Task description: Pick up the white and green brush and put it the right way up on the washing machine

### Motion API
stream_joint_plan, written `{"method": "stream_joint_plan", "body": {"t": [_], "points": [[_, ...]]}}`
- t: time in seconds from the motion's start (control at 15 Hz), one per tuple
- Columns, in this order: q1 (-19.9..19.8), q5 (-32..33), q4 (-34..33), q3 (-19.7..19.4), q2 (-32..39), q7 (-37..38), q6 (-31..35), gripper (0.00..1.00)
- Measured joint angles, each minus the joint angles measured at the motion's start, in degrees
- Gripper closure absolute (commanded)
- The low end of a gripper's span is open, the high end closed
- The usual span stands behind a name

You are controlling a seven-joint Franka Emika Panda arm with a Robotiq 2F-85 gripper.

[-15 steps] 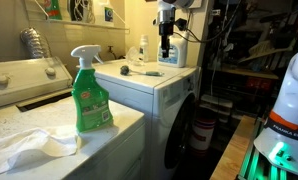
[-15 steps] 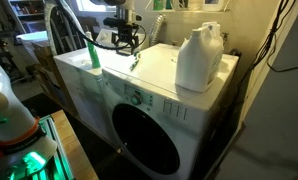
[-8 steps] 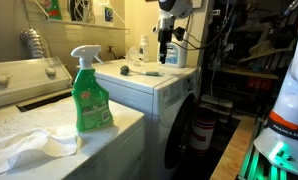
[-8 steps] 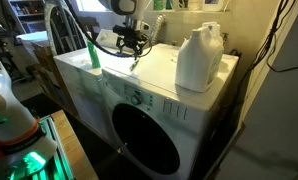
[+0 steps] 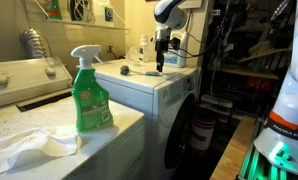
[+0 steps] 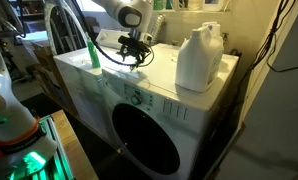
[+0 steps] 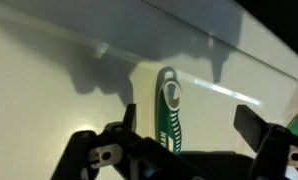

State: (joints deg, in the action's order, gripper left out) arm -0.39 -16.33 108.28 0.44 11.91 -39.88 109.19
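Fingers of the gripper stand spread wide in the wrist view, grasping nothing. The white and green brush lies flat between them on the washing machine top, nearer the finger at left. In an exterior view, a green spray bottle stands at left, its label print too small to read. In an exterior view, a white detergent jug stands right of the gripper, showing no legible writing.
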Motion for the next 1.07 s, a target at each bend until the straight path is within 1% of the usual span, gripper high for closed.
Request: {"method": "stream_joint_plan", "body": {"t": [0.33,0.47,0.53,0.73,0.87,1.07], "points": [[-0.48,-0.71,-1.32,0.87,2.51,0.00,1.54,0.00],[-0.58,-0.72,-1.99,1.27,3.00,0.00,1.56,0.18],[-0.57,-0.72,-2.31,1.50,3.23,0.01,1.61,0.32],[-0.57,-0.72,-3.48,2.26,4.11,0.08,1.63,0.55],[-0.57,-0.72,-4.12,2.56,4.67,0.09,1.63,0.73],[-0.57,-0.72,-4.83,2.69,5.39,0.11,1.71,0.94]]}}
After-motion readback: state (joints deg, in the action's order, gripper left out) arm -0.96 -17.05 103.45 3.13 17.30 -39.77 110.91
